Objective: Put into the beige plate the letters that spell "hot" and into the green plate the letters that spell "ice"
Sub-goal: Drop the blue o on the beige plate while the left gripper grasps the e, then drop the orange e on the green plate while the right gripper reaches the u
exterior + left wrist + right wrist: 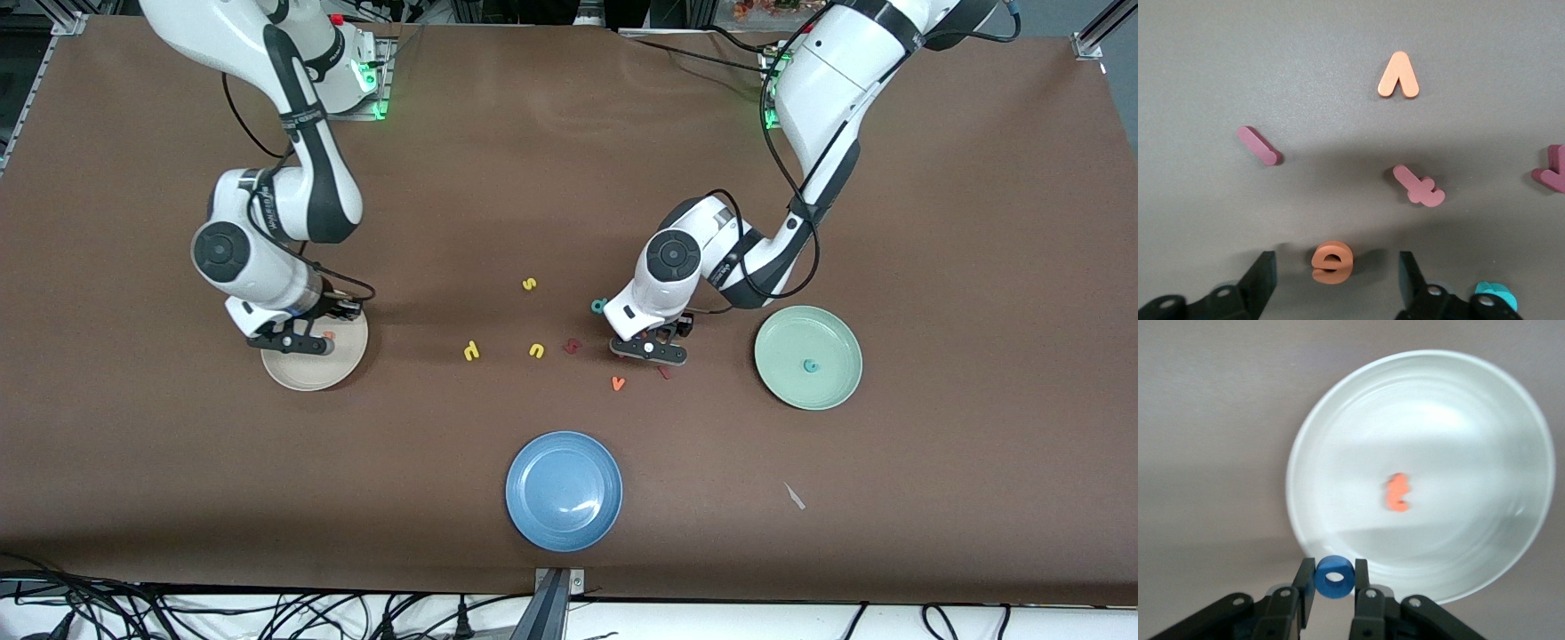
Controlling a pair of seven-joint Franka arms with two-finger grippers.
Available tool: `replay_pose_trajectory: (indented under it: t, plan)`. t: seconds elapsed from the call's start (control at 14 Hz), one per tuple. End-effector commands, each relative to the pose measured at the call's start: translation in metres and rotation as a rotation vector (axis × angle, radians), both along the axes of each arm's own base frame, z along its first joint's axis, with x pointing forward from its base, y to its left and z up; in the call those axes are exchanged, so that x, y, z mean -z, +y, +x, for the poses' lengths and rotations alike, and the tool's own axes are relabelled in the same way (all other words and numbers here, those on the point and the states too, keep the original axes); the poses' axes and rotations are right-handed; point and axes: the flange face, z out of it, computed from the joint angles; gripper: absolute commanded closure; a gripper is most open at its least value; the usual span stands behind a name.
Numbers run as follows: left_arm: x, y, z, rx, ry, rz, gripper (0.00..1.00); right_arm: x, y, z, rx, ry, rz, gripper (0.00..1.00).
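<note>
My left gripper (pixel 1337 280) is open, low over the table (pixel 652 348), its fingers either side of the orange "e" (pixel 1332 262) without touching it. The dark red "i" (pixel 1259 145) lies close by (pixel 664 373). The green plate (pixel 836 391) holds the teal "c" (pixel 809 365). My right gripper (pixel 1335 579) is shut on the blue "o" (pixel 1335 577), over the rim of the beige plate (pixel 1338 427) (pixel 302 378). The orange "t" (pixel 1397 492) lies in that plate. The yellow "h" (pixel 471 350) rests mid-table.
Near the left gripper lie an orange "v" (pixel 1398 75), a redder "t" (pixel 1419 185), another dark red letter (pixel 573 346) and a teal "d" (pixel 598 306). Yellow "s" (pixel 529 284) and "u" (pixel 536 350) sit mid-table. A blue plate (pixel 564 491) stands nearest the front camera.
</note>
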Motion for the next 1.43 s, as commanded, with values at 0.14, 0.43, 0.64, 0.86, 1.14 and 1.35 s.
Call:
replay_pose_trajectory:
  t: [0.14, 0.43, 0.64, 0.86, 1.14, 1.35]
  plan:
    - [0.015, 0.000, 0.000, 0.036, 0.000, 0.027, 0.62, 0.022, -0.024, -0.023, -0.153, -0.171, -0.017, 0.39]
    - [0.008, 0.000, 0.002, 0.040, -0.010, 0.034, 1.00, 0.004, 0.001, -0.008, -0.064, -0.099, 0.021, 0.00]
    - [-0.016, 0.004, 0.009, 0.032, -0.021, 0.047, 1.00, -0.021, 0.036, 0.022, -0.046, -0.029, 0.033, 0.00]
    - [-0.052, 0.019, 0.018, 0.001, -0.018, 0.074, 1.00, -0.019, 0.093, 0.038, -0.063, -0.032, 0.041, 0.00]
    - [-0.078, 0.074, 0.044, 0.036, 0.005, 0.098, 1.00, -0.003, 0.153, 0.059, -0.123, -0.061, 0.051, 0.00]
    - [-0.080, 0.120, 0.061, 0.073, 0.050, 0.069, 1.00, 0.014, 0.177, 0.060, -0.159, -0.059, 0.055, 0.00]
